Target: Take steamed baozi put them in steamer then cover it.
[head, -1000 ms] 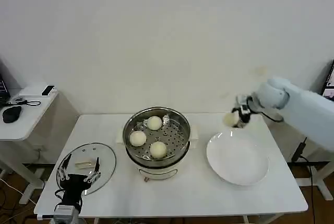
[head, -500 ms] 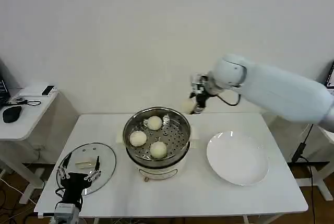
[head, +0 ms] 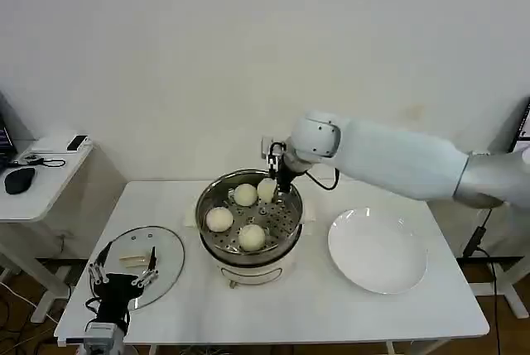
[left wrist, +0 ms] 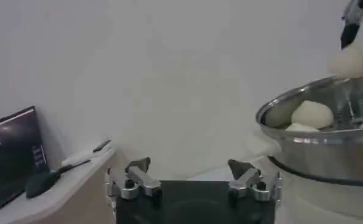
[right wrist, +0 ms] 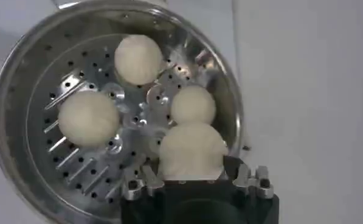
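The steamer [head: 288, 235] stands mid-table with three steamed baozi [head: 219, 219] on its perforated tray. My right gripper [head: 277, 183] hangs over the steamer's back rim, shut on a fourth baozi [head: 267, 189]. In the right wrist view that baozi [right wrist: 192, 152] sits between the fingers of my right gripper [right wrist: 192, 178], above the tray [right wrist: 78, 164] and the other three baozi [right wrist: 88, 117]. My left gripper [head: 124, 277] is parked open over the glass lid [head: 166, 247] at the table's front left. The left wrist view shows that left gripper [left wrist: 193, 178] with nothing between its fingers, and the steamer [left wrist: 327, 152] beyond.
An empty white plate [head: 377, 249] lies to the right of the steamer. A side table [head: 33, 181] with a mouse and small devices stands past the table's left edge. A white wall runs behind.
My right arm has carried the baozi left from above the plate's back edge to the steamer and raised it a little. The left arm has not moved.
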Tool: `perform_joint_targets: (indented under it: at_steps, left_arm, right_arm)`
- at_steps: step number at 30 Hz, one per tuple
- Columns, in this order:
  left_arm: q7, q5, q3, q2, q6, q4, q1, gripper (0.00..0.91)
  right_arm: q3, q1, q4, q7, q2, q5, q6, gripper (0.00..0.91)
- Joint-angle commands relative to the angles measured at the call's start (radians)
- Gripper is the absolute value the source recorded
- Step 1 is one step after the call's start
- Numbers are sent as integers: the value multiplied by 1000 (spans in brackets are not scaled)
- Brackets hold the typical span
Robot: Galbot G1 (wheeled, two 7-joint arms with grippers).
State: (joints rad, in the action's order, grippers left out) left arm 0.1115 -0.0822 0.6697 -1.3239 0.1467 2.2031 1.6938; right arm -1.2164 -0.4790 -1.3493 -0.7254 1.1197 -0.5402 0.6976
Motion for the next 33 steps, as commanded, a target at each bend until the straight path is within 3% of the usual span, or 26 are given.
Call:
perform_joint_targets:
  at_steps: [1, 9, 10, 11, 12, 23, 26, 29, 33]
  left_arm:
    - [0, 0, -1, 0, 0, 0, -1, 907]
    - [0, 0, 0, 1, 0, -2, -2, 907]
    - [0, 0, 0, 0, 0, -2, -2, 907]
    - [0, 1, 0, 0, -1, -2, -2, 907]
    - [0, 1, 0, 0, 0, -1, -1, 907]
    - [1, 1, 1, -1, -1, 0, 2, 907]
    - [1, 1, 1, -3, -1, -2, 0, 907]
    - [1, 1, 1, -3, -1, -4, -1, 907]
    - [1, 1, 1, -2, -2, -12, -3, 907]
  right_arm:
    - [-23, 44, 12, 30, 31, 4, 29, 715]
    - [-21, 55, 14, 29, 23, 17, 29, 725]
    - [-20, 56, 14, 30, 23, 18, 29, 816]
    - [-21, 58, 15, 32, 23, 21, 29, 816]
    - [-20, 59, 14, 33, 24, 23, 29, 907]
    - [38, 51, -24, 52, -17, 38, 28, 907]
    - [85, 40, -61, 85, -54, 24, 28, 907]
    - [139, 43, -105, 158, -95, -27, 28, 907]
    - [240, 91, -185, 320, -177, -86, 7, 907]
